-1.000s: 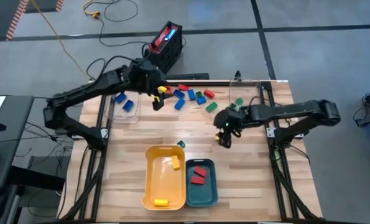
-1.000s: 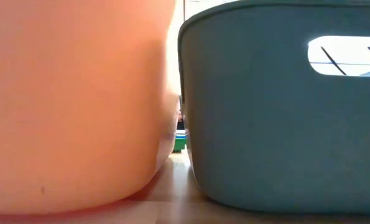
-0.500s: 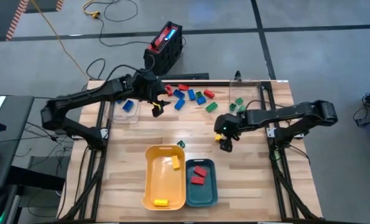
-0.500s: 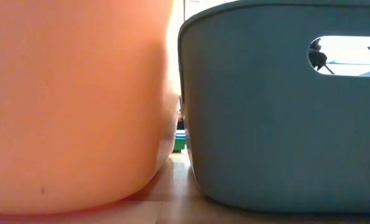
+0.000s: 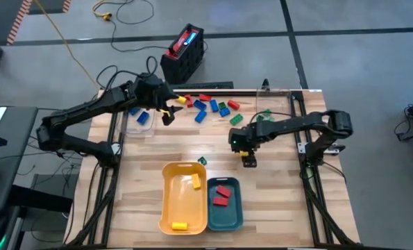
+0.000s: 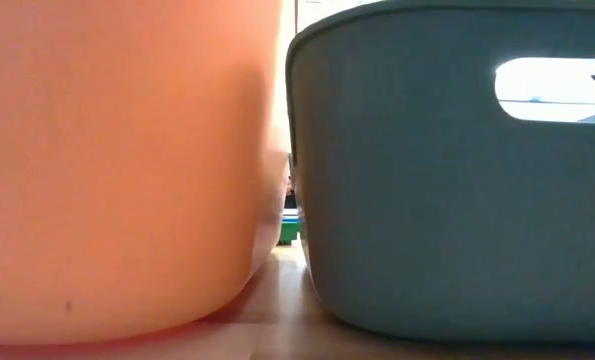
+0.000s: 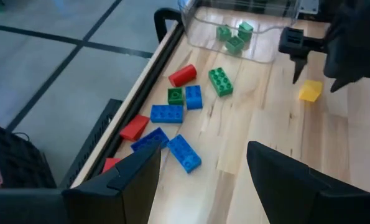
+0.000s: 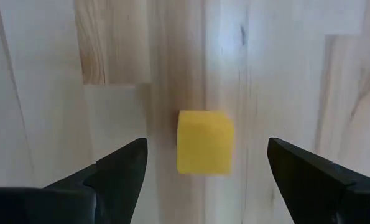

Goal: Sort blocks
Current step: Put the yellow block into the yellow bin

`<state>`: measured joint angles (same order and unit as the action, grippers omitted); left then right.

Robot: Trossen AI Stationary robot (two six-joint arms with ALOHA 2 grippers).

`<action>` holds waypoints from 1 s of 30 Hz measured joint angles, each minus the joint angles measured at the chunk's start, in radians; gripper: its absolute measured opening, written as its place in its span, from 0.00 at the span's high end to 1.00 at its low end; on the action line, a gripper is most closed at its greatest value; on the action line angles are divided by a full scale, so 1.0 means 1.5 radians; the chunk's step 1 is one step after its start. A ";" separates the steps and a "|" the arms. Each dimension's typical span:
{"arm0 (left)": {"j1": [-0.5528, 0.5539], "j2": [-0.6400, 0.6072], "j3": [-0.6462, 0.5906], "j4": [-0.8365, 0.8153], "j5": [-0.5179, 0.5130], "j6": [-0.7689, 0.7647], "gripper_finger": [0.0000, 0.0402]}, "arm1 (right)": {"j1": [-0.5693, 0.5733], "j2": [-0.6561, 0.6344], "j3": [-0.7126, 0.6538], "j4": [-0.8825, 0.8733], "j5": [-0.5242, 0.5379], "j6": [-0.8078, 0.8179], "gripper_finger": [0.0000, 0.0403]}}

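Two trays sit side by side at the table's (image 5: 275, 208) near edge, the left tray (image 5: 166, 205) touching the right tray (image 5: 237, 214), blocks lying in both. Most loose blocks (image 5: 209, 106) cluster along the far edge, between two clear containers (image 5: 138, 125), each holding blocks.

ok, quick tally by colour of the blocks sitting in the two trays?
yellow blocks, in the yellow tray: 2
red blocks, in the teal tray: 2
Total: 4
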<state>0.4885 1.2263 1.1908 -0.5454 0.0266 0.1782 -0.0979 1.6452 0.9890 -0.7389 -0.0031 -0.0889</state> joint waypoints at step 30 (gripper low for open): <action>0.011 -0.043 0.000 -0.017 -0.024 0.046 0.42 | -0.033 -0.001 0.128 -0.140 -0.038 -0.061 0.72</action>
<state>0.5056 1.1614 1.1904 -0.5708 -0.0101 0.2467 -0.1481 1.6441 1.1813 -0.9487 -0.0605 -0.1799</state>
